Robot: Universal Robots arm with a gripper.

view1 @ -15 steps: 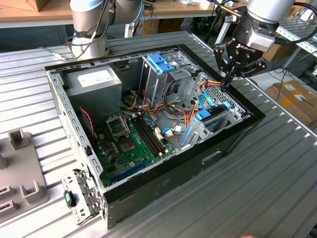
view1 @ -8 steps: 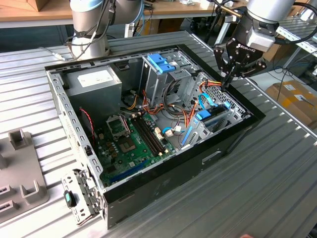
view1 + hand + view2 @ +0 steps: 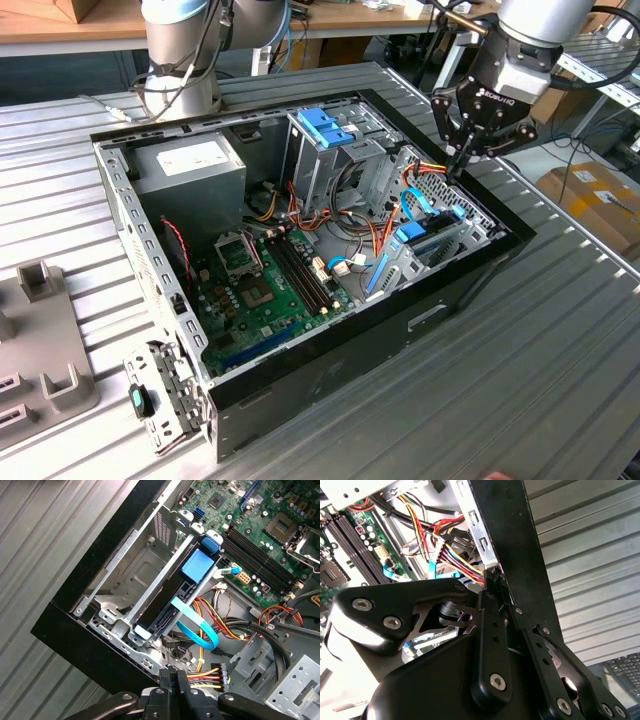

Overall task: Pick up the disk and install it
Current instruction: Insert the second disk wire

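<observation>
what could go wrong: the case (image 3: 330, 370) is crowded at its 3 o'clock side in the exterior view, and the gripper (image 3: 460, 168) hangs right over that wall, at about 2 o'clock of the case. its fingers are together, tips pressed to one point, with nothing seen between them. any swing inward from here could hook the red, yellow and black wires (image 3: 205, 677) that lie just beside the tips in the first wrist view, or the blue ribbon cable (image 3: 200, 630) looping off the disk's end. a pulled plug or a bent connector would be the likely result. in the second wrist view the tips (image 3: 492, 587) sit hard against the case's metal edge, so a drop straight down could jam on the wall rather than clear it. if the disk is not fully home in its rails, a nudge could tilt it.

what holds what: the table (image 3: 560, 380) carries the open case. inside, the power supply (image 3: 190, 165) sits at 11 o'clock, the board (image 3: 260, 290) lies across the floor toward 7 o'clock, and a cage (image 3: 320, 150) with a blue latch stands at 12 o'clock. at 3 o'clock the side bay (image 3: 125, 580) holds the disk (image 3: 167, 600), standing on edge between light blue rails, the gripper apart from it.
</observation>
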